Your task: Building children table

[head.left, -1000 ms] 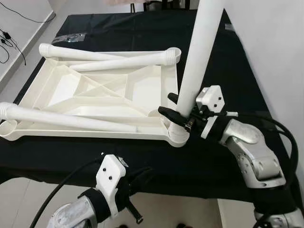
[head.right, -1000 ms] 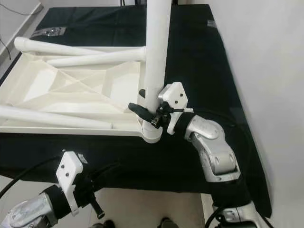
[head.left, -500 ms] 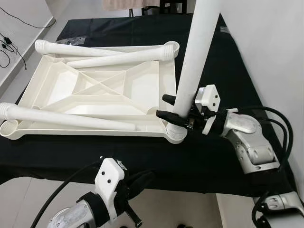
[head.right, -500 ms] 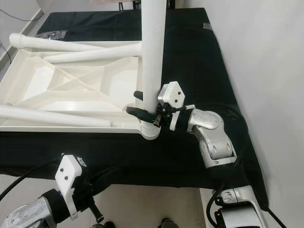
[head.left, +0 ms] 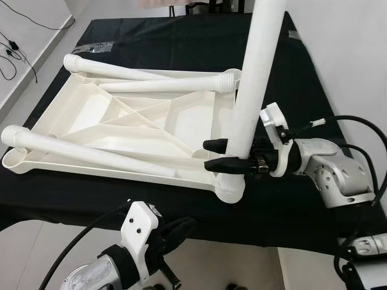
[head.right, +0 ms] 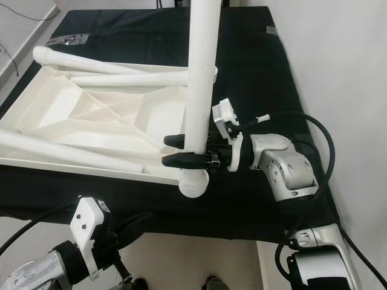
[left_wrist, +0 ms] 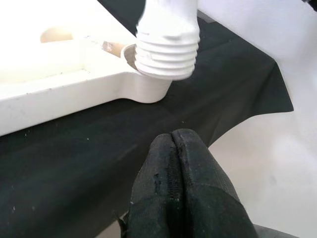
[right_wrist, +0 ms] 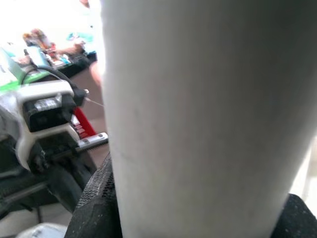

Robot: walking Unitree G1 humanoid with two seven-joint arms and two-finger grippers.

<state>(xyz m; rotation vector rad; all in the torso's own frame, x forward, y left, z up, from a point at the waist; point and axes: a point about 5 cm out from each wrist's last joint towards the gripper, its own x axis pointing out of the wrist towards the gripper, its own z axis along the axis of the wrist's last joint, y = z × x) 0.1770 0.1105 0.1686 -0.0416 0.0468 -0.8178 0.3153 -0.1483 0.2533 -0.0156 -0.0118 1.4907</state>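
A white plastic tabletop lies upside down on the black-covered table. Two white legs lie across its far side, and a third leg rests along its near side. My right gripper is shut on a fourth leg, held nearly upright and leaning slightly. This leg's threaded end sits at the near right corner socket with its threads still showing. The held leg is gripped between two black fingers. My left gripper is shut on nothing, low beside the table's front edge.
A white wall runs close along the table's right side. A small clear bag lies on the cloth at the far left. Cables trail on the floor to the left. The cloth hangs over the front edge.
The view has shifted. My right wrist has turned, so its fingers now reach level across the leg, and the leg's lower end and the tabletop corner sit nearer the front edge.
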